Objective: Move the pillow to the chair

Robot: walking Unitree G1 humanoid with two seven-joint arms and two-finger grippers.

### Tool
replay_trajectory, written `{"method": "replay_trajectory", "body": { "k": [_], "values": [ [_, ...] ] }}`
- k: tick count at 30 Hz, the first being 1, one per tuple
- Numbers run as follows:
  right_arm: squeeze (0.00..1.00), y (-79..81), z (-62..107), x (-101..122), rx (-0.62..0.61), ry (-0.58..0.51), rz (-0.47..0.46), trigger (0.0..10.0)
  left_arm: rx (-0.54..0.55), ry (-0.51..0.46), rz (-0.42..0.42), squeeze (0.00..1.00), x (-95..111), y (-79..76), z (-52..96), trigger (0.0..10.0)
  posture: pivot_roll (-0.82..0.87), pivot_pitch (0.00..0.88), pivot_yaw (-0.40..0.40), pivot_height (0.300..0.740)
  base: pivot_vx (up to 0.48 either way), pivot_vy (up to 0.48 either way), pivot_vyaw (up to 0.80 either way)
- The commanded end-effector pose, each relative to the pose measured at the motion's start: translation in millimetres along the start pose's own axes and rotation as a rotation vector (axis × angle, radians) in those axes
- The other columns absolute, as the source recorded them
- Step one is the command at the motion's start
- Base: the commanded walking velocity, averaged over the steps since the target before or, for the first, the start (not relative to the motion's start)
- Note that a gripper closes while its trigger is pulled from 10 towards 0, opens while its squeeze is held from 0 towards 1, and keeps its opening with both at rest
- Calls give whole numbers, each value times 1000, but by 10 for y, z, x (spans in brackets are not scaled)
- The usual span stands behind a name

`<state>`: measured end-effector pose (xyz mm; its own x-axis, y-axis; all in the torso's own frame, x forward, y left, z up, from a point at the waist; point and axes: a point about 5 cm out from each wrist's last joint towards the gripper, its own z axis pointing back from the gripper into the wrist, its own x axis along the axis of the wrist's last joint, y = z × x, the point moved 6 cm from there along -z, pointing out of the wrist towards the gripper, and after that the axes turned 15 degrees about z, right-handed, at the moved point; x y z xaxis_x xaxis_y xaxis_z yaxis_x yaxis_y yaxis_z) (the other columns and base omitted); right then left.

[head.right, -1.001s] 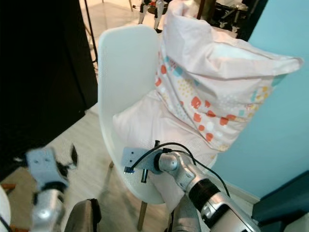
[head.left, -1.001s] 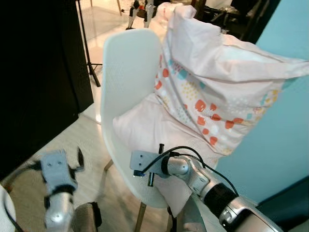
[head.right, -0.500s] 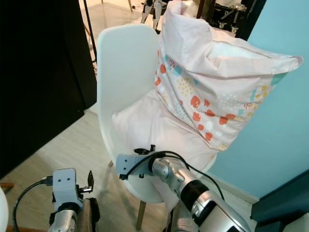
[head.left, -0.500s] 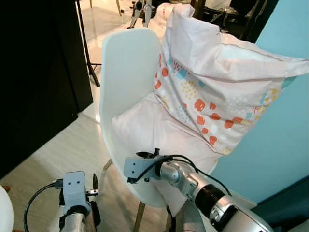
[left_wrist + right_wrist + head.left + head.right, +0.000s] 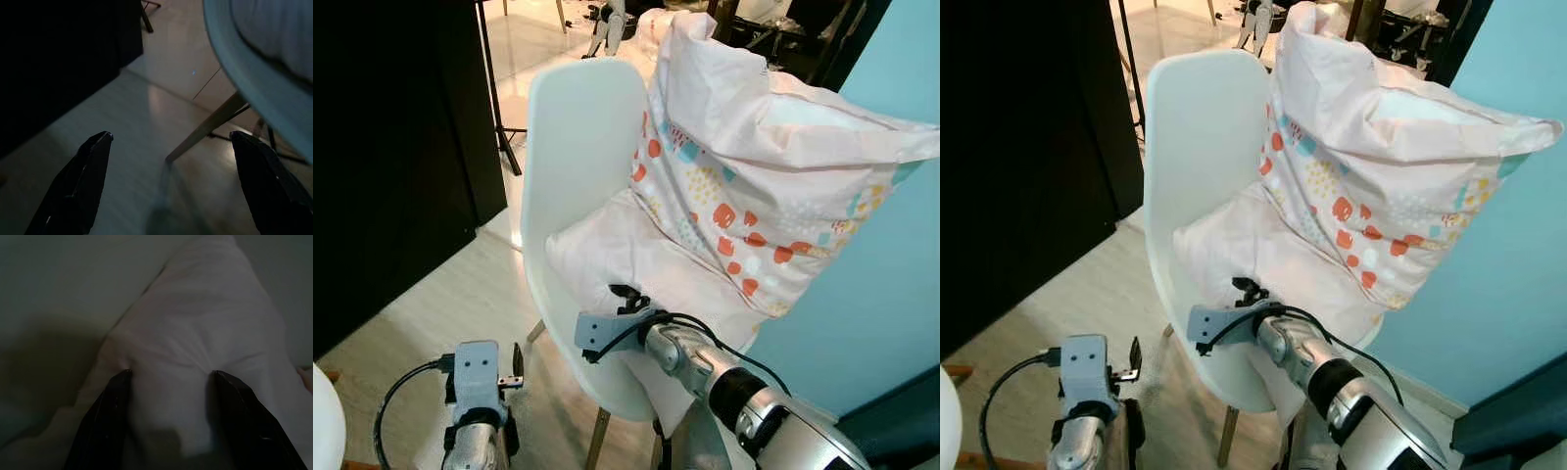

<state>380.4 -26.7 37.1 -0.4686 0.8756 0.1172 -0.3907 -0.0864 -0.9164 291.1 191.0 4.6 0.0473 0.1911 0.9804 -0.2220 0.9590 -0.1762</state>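
No writing or brand mark can be read anywhere. The right arm reaches forward from the lower right, bent at the elbow, with a black cable looped over its silver wrist; the right gripper (image 5: 168, 377) has its two black fingers (image 5: 105, 416) spread apart and pressed into the pillow's (image 5: 754, 186) lower, pale pink end, a fold of cloth bulging between the tips, though it cannot be told whether that fold is truly pinched. The left arm hangs low beside the chair (image 5: 582, 147), and the left gripper (image 5: 168, 142) points at the light wooden floor (image 5: 132, 147) with its fingers wide apart, holding nothing, a wooden chair leg (image 5: 208, 129) showing between them. The pillow lies on the white chair: its plain pink end rests on the seat, while its upper part, printed with red, teal and yellow spots, leans up against the backrest and juts out past the chair's right side toward the teal wall (image 5: 891, 294).
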Motion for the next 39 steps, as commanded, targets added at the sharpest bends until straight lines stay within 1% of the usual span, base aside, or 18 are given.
{"method": "replay_trajectory", "body": {
  "k": [1,2,4,5,11,12,13,14,17,24,29,30,31,32,34,36,38,39],
  "values": [
    [0,67,24,-180,28,72,7,6431,-22,-14,-7,0,12,-59,11,10000,34,123,-167,553,0,0,0],
    [0,111,28,-198,51,81,-7,3843,-27,-29,-6,0,49,-72,-1,10000,34,123,-167,553,0,0,0],
    [0,141,31,-207,66,87,-17,3843,-30,-38,-6,0,72,-80,-9,10000,34,123,-167,553,0,0,0],
    [0,167,33,-213,81,90,-37,0,-33,-48,-7,0,100,-89,-20,10000,36,125,-167,553,0,0,0],
    [0,169,3,-42,103,17,-231,0,-57,-127,-13,0,322,-157,-99,10000,36,129,-164,553,0,0,0],
    [0,169,3,-42,103,17,-231,0,-57,-127,-13,0,322,-157,-99,10000,36,129,-164,553,0,0,0],
    [0,135,-14,128,109,-63,-361,0,-60,-141,-11,0,368,-174,-123,10000,35,129,-163,553,0,0,0],
    [0,115,-18,179,108,-87,-416,0,-62,-147,-10,0,387,-182,-132,10000,35,130,-163,553,0,0,0],
    [0,33,-30,259,90,-130,-479,0,-71,-164,-12,0,440,-211,-148,10000,34,131,-161,553,0,0,0],
    [0,-56,-36,322,77,-174,-494,0,-76,-177,-13,0,491,-235,-159,10000,35,132,-160,553,0,0,0],
    [0,-24,-29,305,96,-176,-444,0,-77,-174,-13,0,483,-244,-159,10000,31,133,-160,553,0,0,0],
    [0,0,-31,272,102,-155,-423,3961,-77,-173,-13,0,482,-245,-159,10000,32,134,-160,553,0,0,0],
    [0,37,-33,190,102,-107,-364,10000,-77,-173,-13,0,483,-246,-159,10000,32,135,-161,553,0,0,0],
    [0,43,-31,73,81,-49,-283,10000,-77,-173,-13,0,485,-247,-158,10000,32,135,-160,553,0,0,0],
    [35,18,-30,-7,57,-11,-262,10000,-77,-173,-13,0,485,-248,-158,10000,34,135,-160,553,0,0,0],
    [1000,-109,-19,-191,-26,72,-267,10000,-77,-173,-13,0,487,-249,-156,10000,35,135,-160,553,0,0,0],
    [1000,-260,-1,-299,-108,105,-338,10000,-77,-173,-13,0,488,-248,-154,10000,37,137,-160,553,0,0,0],
    [1000,-260,-1,-299,-108,105,-338,10000,-77,-173,-13,0,488,-248,-154,10000,37,137,-160,553,0,0,0]
  ]
}}
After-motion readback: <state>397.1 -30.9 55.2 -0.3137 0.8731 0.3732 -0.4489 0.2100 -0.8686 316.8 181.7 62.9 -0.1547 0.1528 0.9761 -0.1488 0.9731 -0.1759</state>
